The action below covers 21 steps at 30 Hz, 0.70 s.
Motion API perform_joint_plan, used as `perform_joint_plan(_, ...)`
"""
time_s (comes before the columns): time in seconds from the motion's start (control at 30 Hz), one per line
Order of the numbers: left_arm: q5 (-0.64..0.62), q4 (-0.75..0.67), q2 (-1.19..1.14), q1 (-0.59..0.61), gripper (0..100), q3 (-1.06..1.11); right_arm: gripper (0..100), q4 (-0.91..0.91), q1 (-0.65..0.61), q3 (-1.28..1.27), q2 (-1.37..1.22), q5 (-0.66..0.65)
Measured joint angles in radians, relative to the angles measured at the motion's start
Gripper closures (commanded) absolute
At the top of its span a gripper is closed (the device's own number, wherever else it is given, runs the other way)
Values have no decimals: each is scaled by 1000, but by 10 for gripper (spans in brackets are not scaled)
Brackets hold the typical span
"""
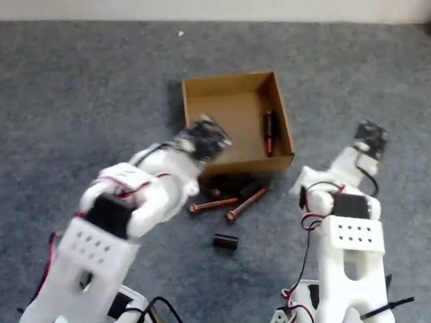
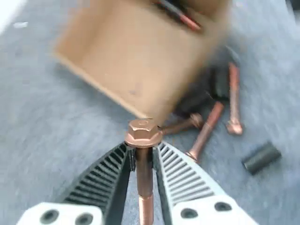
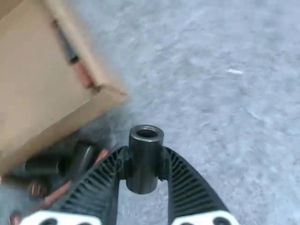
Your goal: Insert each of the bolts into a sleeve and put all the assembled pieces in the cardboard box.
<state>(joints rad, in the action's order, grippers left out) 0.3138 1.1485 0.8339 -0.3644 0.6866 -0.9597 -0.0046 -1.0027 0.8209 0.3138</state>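
In the high view the cardboard box (image 1: 226, 78) is seen at mid-table, with one assembled piece (image 1: 268, 133) laid against an inner wall. The left arm (image 1: 131, 197) is stretched to the box's near corner; the right arm (image 1: 347, 220) is held beside the opposite near corner. Between them, just in front of the box, loose bolts (image 1: 214, 204) are strewn, and a loose sleeve (image 1: 225, 241) lies nearer the arms.

In the left wrist view the left gripper (image 2: 143, 147) is clamped on a bolt (image 2: 143, 136) — hexagonal head up above the fingertips, shank run down between the jaws, away from the camera.

In the right wrist view the right gripper (image 3: 143, 154) is closed around a sleeve (image 3: 146, 159), open bore turned away from the wrist, the box's corner close by.

Mating is judged to be the step in hand. It turns on axes: the bolt's shank end must be brought in line with the bore — that end points down, free to go in, yet the two held parts are well apart.
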Motion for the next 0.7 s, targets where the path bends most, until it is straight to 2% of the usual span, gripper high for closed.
perform_joint_plan(0.17,-124,0,130,72,994,0,994,0,-170,0,92,-95)
perform_joint_plan(0.33,-210,-14,203,97,994,0,994,14,-356,0,311,-132)
perform_joint_plan(0.47,-327,-69,249,95,994,0,994,100,-446,-71,462,-150)
perform_joint_plan(0.7,-491,-150,302,95,994,0,994,364,-566,-301,552,-267)
